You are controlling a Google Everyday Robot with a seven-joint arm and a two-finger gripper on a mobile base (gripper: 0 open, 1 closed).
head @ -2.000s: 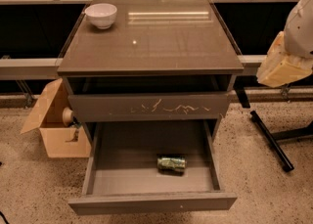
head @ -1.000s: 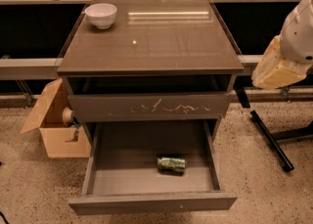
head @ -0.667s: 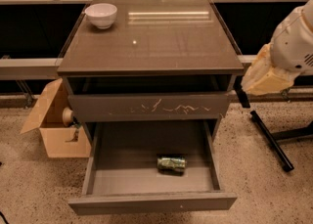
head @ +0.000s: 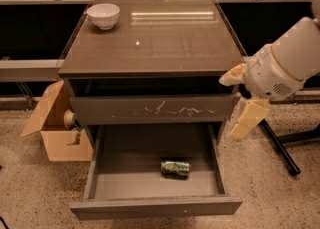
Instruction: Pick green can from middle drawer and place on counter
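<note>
The gripper (head: 229,107) hangs at the cabinet's right side, level with the scratched front (head: 150,109). Its two pale, cream-coloured fingers (head: 250,117) are blunt wedges and stand spread wide, one pointing left at the cabinet corner and one pointing down, with nothing between them. They sit on a smooth, rounded white arm (head: 285,63) with a small vent grille.

The can (head: 175,167) lies on its side below and to the left of the gripper, well apart from it. It is a small green cylinder with pale mottling, and it rests on the smooth matte grey floor of the open drawer (head: 155,206). The drawer is wide and shallow with a plain front panel. The closed front above it carries pale scratches.

Up and to the left of the gripper is the counter (head: 165,43), a glossy grey-brown, roughly square top showing bright streaks of reflected light. A round white bowl (head: 103,15) sits at the counter's far left corner. Far left of the gripper, beyond the cabinet, an open cardboard box (head: 55,128) stands on the speckled floor (head: 280,193). A black stand leg (head: 279,145) runs just right of the lower finger.

Compared with a moment ago, the gripper has moved left and down, from the picture's right edge to beside the cabinet. The can, bowl and drawer lie as before.
</note>
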